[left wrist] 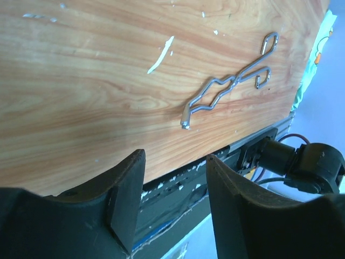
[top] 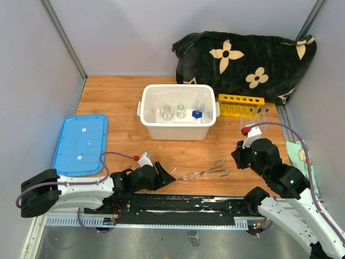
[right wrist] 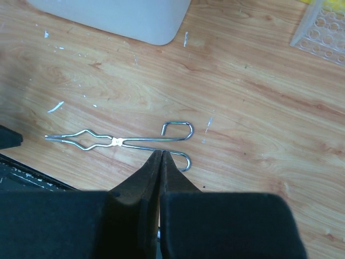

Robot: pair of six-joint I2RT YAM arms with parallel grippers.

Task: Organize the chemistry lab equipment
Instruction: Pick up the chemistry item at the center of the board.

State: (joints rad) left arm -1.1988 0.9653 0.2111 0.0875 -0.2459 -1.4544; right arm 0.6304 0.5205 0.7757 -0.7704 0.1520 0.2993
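Left gripper point(left wrist: 175, 159) is hanging open, nothing in it, low over the near edge of the table point(left wrist: 81, 70). The metal tongs point(left wrist: 226, 89) are lying flat on the wood just ahead of it. Right gripper point(right wrist: 160, 155) is clenched on nothing, held high above the table. The yellow tube rack point(top: 241, 104) sits further back beside the white tub point(top: 178, 128).

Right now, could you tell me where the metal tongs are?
In the top view the metal tongs lie on the wooden table near its front edge, in front of the white tub, just right of the left gripper.
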